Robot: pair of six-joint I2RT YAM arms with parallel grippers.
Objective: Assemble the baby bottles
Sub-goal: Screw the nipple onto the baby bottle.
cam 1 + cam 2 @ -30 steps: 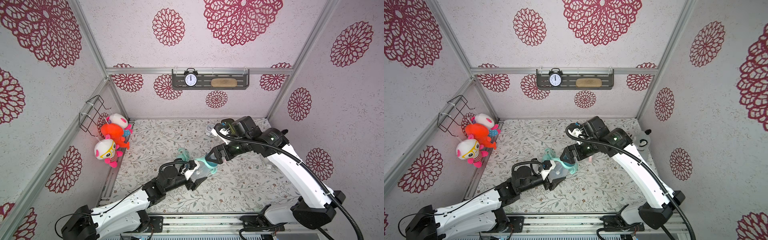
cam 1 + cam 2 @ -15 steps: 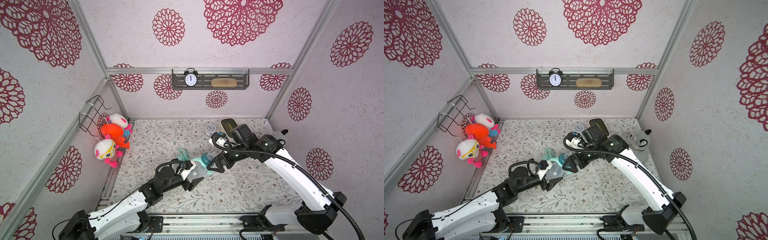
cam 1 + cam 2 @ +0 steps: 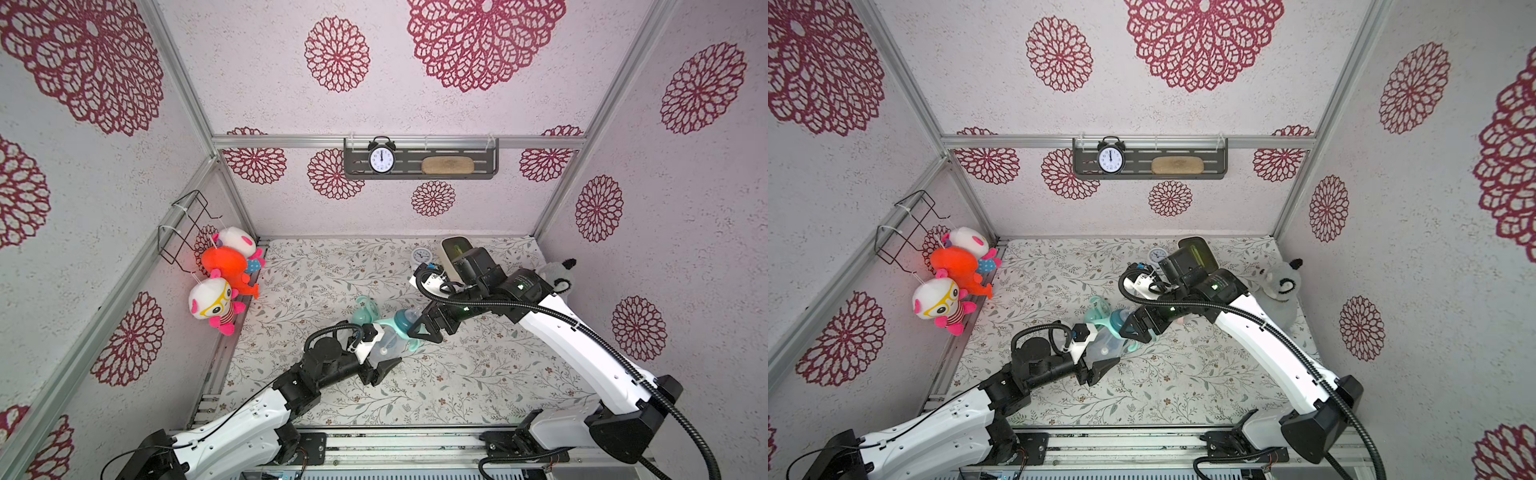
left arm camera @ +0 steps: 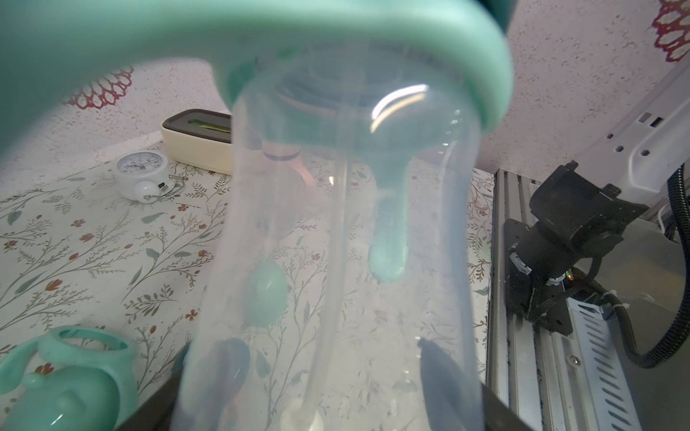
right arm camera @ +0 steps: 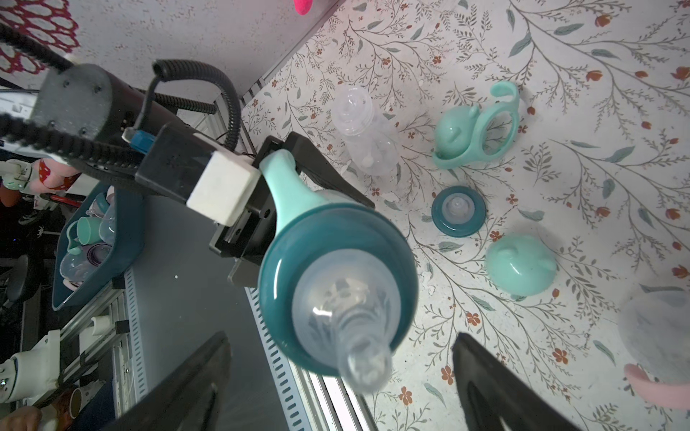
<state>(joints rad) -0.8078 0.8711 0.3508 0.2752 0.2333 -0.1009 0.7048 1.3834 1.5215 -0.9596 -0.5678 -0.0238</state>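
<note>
Gripping a mint baby bottle by its clear body, close to the base end, the left gripper has its jaws clamped tight on it and holds it tilted above the flowered table, near the middle. The bottle wears its mint two-handled ring and a teal collar with a clear nipple, which in the right wrist view points almost straight at the camera.

The right gripper sits just beside the collar end of that bottle. Its two black fingers stand wide apart, one on each side of the nipple, and neither touches the bottle as far as the right wrist view shows.

Loose parts lie on the table below:
- a bare clear bottle body, on its side
- a second mint ring, touching an eared mint cap
- a second teal collar with its nipple up, between the two caps
- another eared mint cap, dome up
- a pink-handled bottle at the frame edge, too blurred to tell more

Towards the back wall a small white clock stands just beside a cream box with a dark lid
</note>
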